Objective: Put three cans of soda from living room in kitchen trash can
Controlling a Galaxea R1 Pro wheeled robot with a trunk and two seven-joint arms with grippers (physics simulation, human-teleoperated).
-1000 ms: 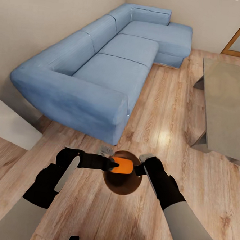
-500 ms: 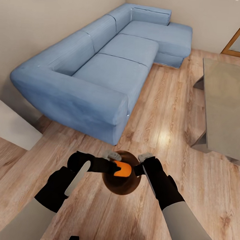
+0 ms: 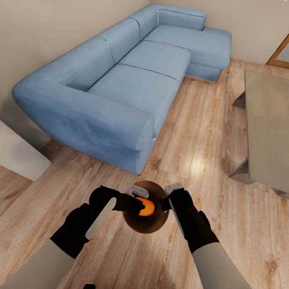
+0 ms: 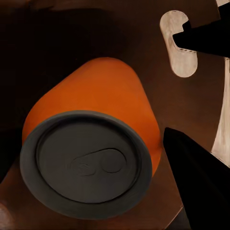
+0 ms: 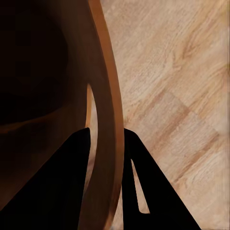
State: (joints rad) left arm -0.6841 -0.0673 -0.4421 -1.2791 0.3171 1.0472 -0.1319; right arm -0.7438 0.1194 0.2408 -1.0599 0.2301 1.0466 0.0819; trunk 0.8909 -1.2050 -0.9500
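Observation:
Low in the head view, my right gripper [image 3: 168, 202] is shut on the rim of the tash can [image 3: 144, 225], a small round bin with a coppery brown inside, held above the wood floor. My left gripper [image 3: 137, 203] reaches in from the other side, shut on an orange can of soda [image 3: 147, 207] over the bin's mouth. In the left wrist view the can of soda [image 4: 96, 110] points its dark grey lid at the camera, with brown bin wall behind it and one finger [image 4: 196, 182] beside it. The right wrist view has both fingers straddling the thin rim [image 5: 103, 96].
A blue corner sofa [image 3: 123, 82] fills the left and far side of the living room. A grey-brown table [image 3: 272, 128] stands at the right, a white ledge [image 3: 9, 147] at the left. Light wood floor [image 3: 193, 135] runs between sofa and table.
My left arm has moved right toward the bin, and less of the orange can shows as it sits further into the mouth. The right gripper and the bin have shifted slightly.

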